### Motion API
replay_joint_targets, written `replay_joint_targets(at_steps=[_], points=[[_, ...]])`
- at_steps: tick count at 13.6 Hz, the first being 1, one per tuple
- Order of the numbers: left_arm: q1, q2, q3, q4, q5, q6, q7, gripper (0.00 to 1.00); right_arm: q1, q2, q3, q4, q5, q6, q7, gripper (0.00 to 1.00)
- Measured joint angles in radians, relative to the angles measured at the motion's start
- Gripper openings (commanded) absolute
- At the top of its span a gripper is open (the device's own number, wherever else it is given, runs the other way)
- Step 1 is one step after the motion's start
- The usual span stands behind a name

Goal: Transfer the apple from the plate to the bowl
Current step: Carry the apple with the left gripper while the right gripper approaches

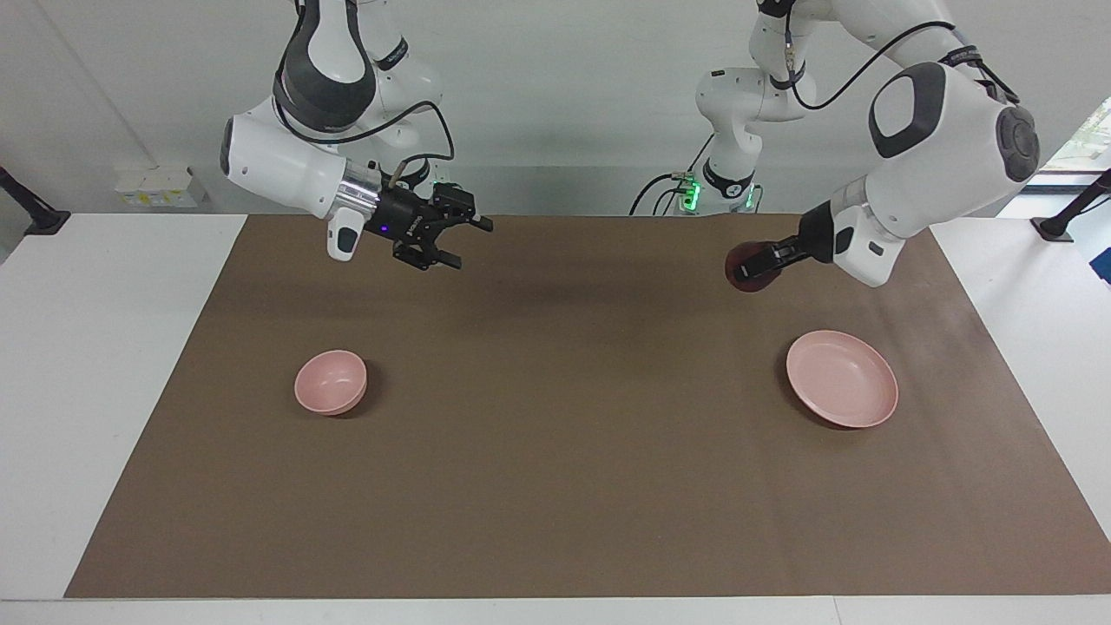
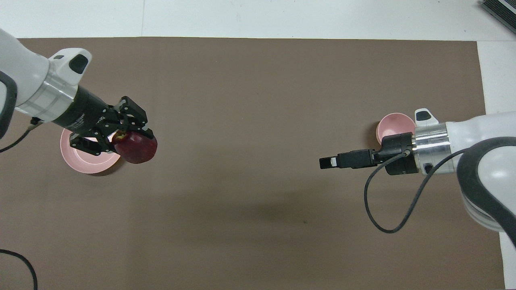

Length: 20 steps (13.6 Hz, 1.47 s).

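Facing view: apple (image 1: 748, 268) up in the air, gripped by the left gripper (image 1: 764, 260), clear of the plate (image 1: 842, 378).

Taking the bowl (image 1: 331, 382) as landmark: the apple hangs well apart from it, toward the left arm's end of the table, so my read is a long carry or a handover. The right gripper (image 1: 451, 243) is moving, fingers spread and empty, up over the mat (image 1: 555, 486) near the bowl. Overhead, the apple overlaps the plate's rim; only the facing camera shows it lifted.

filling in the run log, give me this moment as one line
left gripper: holds dark red apple aloft over brown mat | flat pink plate: empty | small deep pink bowl: empty | right gripper: open, moving
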<state>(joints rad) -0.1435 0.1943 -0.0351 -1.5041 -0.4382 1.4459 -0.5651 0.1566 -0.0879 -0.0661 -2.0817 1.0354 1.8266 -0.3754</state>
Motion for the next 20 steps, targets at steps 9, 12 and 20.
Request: replay_joint_targets(at_steps=[9, 12, 20], points=[[-0.075, 0.031, -0.007, -0.049, -0.353, 0.003, -0.144, 0.00, 0.019, -0.084, 0.000, -0.100, 0.241, 0.000, 0.037, 1.00], [-0.080, 0.050, -0.011, -0.061, -0.403, 0.010, -0.164, 0.00, 0.034, -0.104, 0.000, -0.121, 0.247, 0.000, 0.037, 1.00], [-0.115, 0.051, -0.042, -0.152, -0.829, 0.210, -0.475, 0.00, 0.082, -0.105, 0.000, -0.126, 0.311, 0.060, 0.038, 1.00]])
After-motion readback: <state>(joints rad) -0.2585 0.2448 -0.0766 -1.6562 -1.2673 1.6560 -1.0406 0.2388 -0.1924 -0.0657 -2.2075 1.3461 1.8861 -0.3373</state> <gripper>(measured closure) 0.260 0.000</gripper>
